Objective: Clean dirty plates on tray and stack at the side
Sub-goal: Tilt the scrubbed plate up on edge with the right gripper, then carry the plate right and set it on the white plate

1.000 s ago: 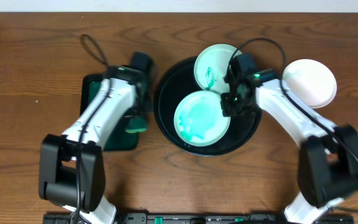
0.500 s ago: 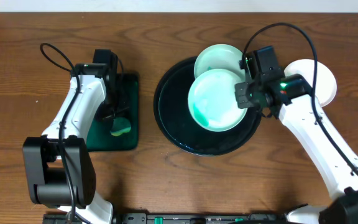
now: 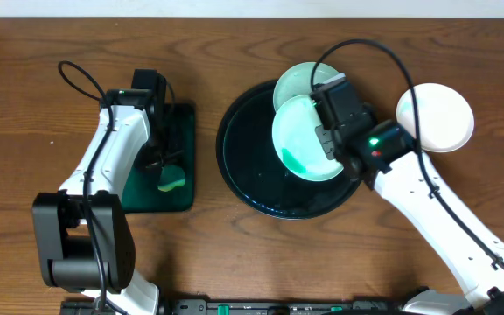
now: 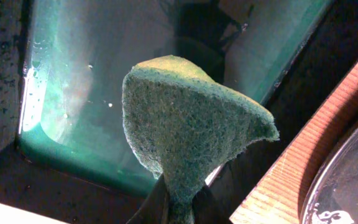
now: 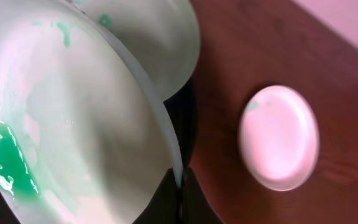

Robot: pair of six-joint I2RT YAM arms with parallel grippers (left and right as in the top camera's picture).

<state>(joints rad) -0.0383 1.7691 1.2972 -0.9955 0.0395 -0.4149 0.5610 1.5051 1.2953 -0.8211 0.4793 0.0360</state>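
Observation:
My right gripper [image 3: 329,140] is shut on the rim of a dirty plate [image 3: 304,140] and holds it tilted above the black tray [image 3: 243,166]. Green liquid pools at the plate's low side [image 5: 11,158]. A second dirty plate [image 3: 297,83] lies on the tray's far rim, partly under the held one; it also shows in the right wrist view [image 5: 148,37]. A plain white plate [image 3: 440,118] lies on the table right of the tray, seen too in the right wrist view [image 5: 278,137]. My left gripper [image 4: 179,208] is shut on a green sponge [image 4: 188,130] over the dark green tray [image 3: 178,201].
The small dark green rectangular tray [image 4: 104,68] holds a film of water. A black cable loops over the table at the far left [image 3: 73,74]. The wooden table top [image 4: 297,168] shows between the two trays.
My right gripper has lifted the plate off the tray and tilted it further, its liquid running to the low side. The left arm drew back over the green tray earlier and now stays still.

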